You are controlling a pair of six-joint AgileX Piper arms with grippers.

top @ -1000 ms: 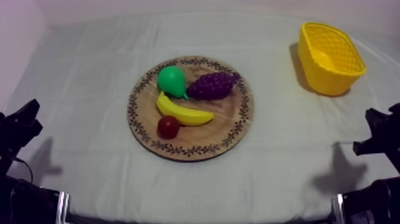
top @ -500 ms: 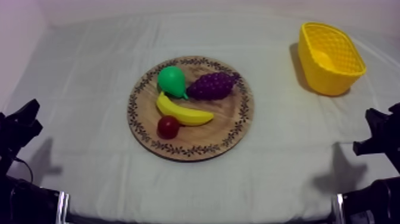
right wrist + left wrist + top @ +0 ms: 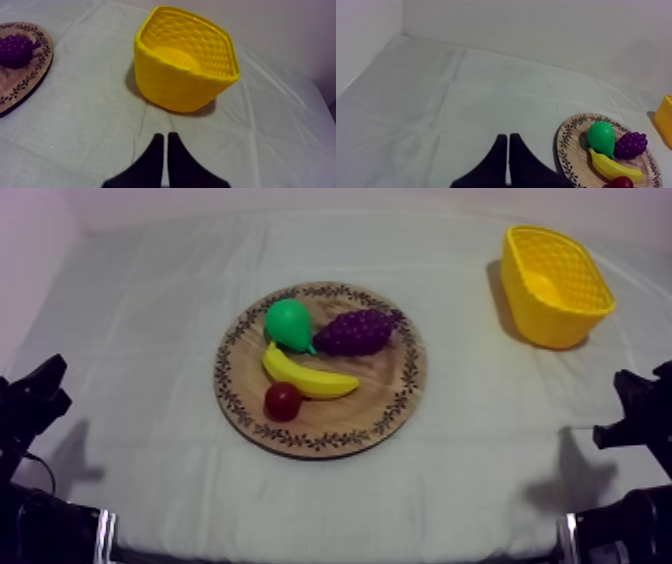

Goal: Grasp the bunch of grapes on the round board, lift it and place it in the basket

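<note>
Left fingers [image 3: 497,162] pressed together, right fingers [image 3: 154,162] too, both over bare table [image 3: 150,288]; bunch of grapes [image 3: 357,331] well apart, on wooden board [image 3: 390,403] beside pear [image 3: 288,323].

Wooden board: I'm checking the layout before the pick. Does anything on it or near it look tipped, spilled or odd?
Nothing stands out. The bunch of grapes, pear, banana and small red fruit all lie on the wooden board, and the yellow basket stands upright, apart from it.

Purple grapes [image 3: 357,332], green pear [image 3: 288,323], yellow basket [image 3: 556,326]
</note>
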